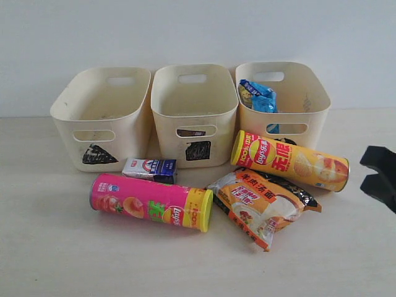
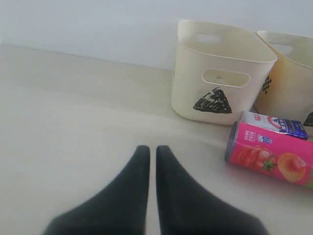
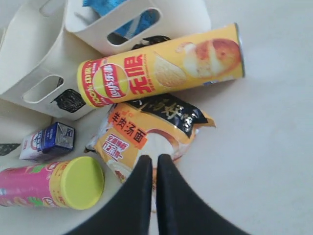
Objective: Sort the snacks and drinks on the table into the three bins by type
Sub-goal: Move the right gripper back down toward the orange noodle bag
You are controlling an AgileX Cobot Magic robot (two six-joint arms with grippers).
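Note:
Three cream bins stand in a row on the table (image 1: 55, 247): the triangle bin (image 1: 99, 114), the square bin (image 1: 193, 108) and the right bin (image 1: 297, 99), which holds a blue bag (image 1: 257, 96). In front lie a pink chip tube (image 1: 151, 202), a yellow-orange chip tube (image 1: 291, 161), an orange-white bag (image 1: 263, 204) and a white-and-blue carton (image 1: 148, 169). My right gripper (image 3: 150, 159) is shut and empty, its tips in the air to the right of the orange-white bag (image 3: 146, 129). Left of the pink tube (image 2: 271, 156), my left gripper (image 2: 149, 149) is shut and empty over bare table.
Something dark shows through the square bin's handle cutout (image 1: 192, 132). A pale wall rises behind the bins. The yellow-orange tube (image 3: 161, 73) lies against the right bin (image 3: 176, 19) and hides most of its black mark. Bare table lies beside the triangle bin (image 2: 220, 73).

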